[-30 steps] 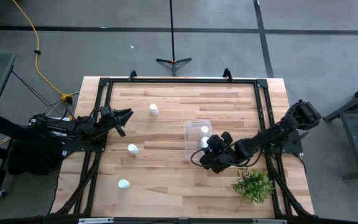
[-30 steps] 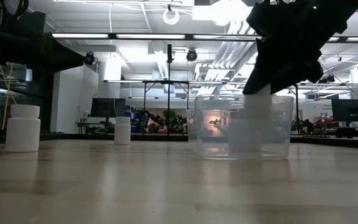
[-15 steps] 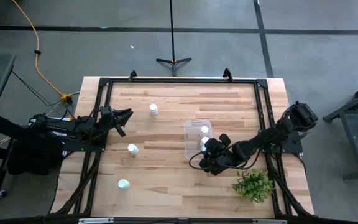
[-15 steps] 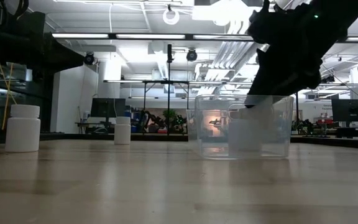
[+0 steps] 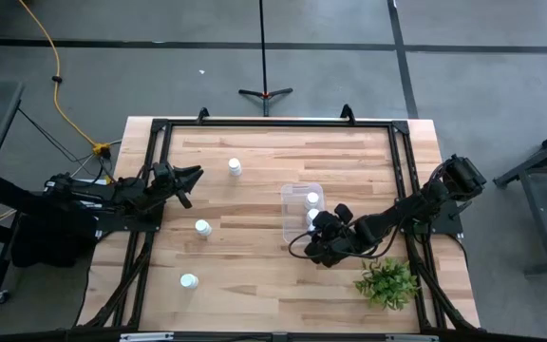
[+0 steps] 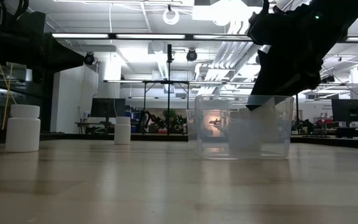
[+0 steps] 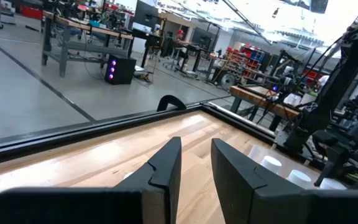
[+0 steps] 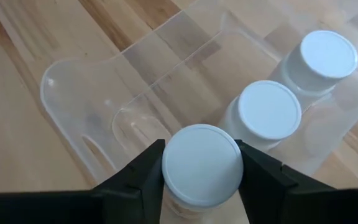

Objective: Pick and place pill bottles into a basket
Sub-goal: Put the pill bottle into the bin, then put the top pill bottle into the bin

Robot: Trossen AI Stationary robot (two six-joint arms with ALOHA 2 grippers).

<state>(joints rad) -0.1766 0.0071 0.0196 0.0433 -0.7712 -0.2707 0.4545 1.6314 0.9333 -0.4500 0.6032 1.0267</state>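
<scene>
The right gripper [image 8: 201,180], clamped on a 3rd pill bottle [image 8: 201,163], has sunk inside the basket [image 8: 98,118] beside 2 bottles, probably near release, while the left gripper [image 7: 194,163], slightly apart, waits far from the basket.

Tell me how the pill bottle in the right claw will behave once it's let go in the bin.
The pill bottle looks rigid and probably light. Its flat cap and squat shape suggest it lands upright, though it may tip against the two bottles already in the clear bin. On its side, it would likely roll.
</scene>
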